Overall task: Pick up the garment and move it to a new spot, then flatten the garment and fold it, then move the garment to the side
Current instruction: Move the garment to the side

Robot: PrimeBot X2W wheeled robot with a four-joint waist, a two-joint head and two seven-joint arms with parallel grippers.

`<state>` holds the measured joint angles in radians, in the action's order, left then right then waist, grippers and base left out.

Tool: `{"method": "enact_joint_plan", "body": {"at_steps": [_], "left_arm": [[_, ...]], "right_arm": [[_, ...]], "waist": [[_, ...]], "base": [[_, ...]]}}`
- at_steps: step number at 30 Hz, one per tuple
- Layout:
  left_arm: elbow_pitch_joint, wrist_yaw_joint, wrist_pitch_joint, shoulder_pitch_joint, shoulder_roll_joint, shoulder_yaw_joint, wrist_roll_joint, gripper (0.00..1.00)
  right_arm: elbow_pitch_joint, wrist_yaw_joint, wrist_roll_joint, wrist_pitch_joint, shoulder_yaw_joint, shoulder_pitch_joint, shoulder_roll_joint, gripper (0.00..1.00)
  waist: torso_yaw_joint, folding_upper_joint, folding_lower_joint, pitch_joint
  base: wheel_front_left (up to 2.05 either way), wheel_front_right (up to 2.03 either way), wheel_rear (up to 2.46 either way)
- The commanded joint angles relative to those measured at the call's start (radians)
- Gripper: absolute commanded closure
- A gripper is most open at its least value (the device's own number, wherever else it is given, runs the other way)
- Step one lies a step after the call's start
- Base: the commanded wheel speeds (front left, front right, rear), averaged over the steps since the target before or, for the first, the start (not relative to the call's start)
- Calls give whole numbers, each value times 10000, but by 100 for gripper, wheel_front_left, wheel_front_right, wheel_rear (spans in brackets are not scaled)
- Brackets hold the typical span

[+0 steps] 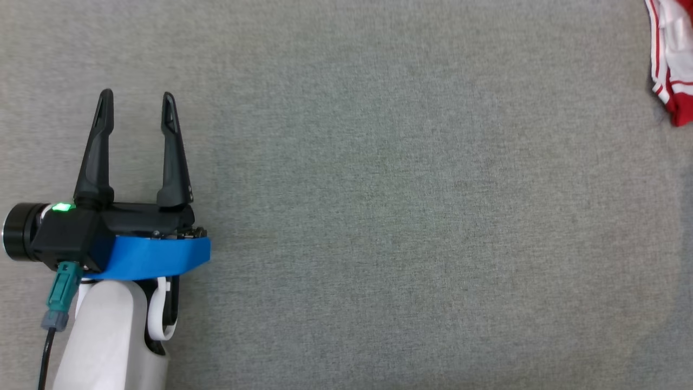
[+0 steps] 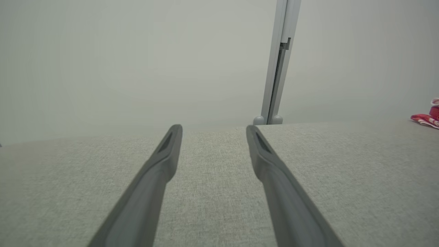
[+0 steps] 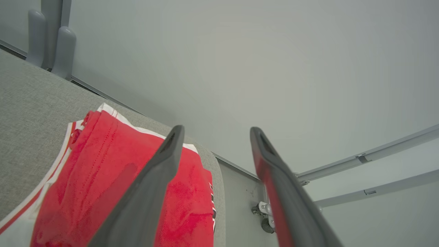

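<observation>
Head view: garment (image 1: 670, 59) cut by the top and right edges, so a red-and-white strip is all there is; its full outline cannot be told. From the left wrist it is a sliver at the right edge, too small for detail. From the right wrist its near part runs off the bottom edge, and one finger (image 3: 151, 192) of the right gripper (image 3: 216, 130) covers a band of the red cloth. Dark print (image 3: 211, 206) at the cloth's far edge: too small to read. Small wheeled fitting (image 3: 265, 219) sits partly behind the other finger, unclear. Pale forearm (image 1: 103, 336) and its cable (image 1: 46, 357) are cut by the head view's bottom edge.
</observation>
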<state>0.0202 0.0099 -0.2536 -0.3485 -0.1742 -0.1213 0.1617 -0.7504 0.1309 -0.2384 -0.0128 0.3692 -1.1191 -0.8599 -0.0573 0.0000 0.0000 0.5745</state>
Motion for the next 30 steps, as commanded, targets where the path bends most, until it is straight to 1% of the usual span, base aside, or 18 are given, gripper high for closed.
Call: {"method": "enact_joint_plan", "body": {"at_steps": [1,6,9,12,17,23,30], "left_arm": [[27,65,-58,98,23,44,56,0],[227,120,-88,500,15,189,174,0],[359,143,-106,827,26,271,260,0],[508,146,-110,1188,-9,331,317,0],[704,183,-111,1775,-21,370,406,0],[788,253,-87,2368,-31,362,479,0],[947,291,-8,2856,25,306,647,0]], "right_arm": [[89,-1,-60,-225,-56,175,126,0],[158,-1,-213,-939,-83,596,513,0],[118,-1,-295,-1352,4,967,915,0],[78,-1,-469,-1813,22,1353,1496,0],[155,1,-618,-2279,200,2189,2520,0],[434,1,-704,-2475,464,3254,3719,0],[999,1,-727,-2526,364,4573,4790,0]], "waist": [[-8,0,0,-201],[124,0,0,-945],[176,0,0,-1502],[163,0,0,-2052],[96,0,0,-2945],[-76,0,0,-3712],[-304,0,0,-4450]], "base": [[0,0,0],[0,0,0],[0,0,0],[0,0,0],[0,0,0],[0,0,0],[0,0,0]]}}
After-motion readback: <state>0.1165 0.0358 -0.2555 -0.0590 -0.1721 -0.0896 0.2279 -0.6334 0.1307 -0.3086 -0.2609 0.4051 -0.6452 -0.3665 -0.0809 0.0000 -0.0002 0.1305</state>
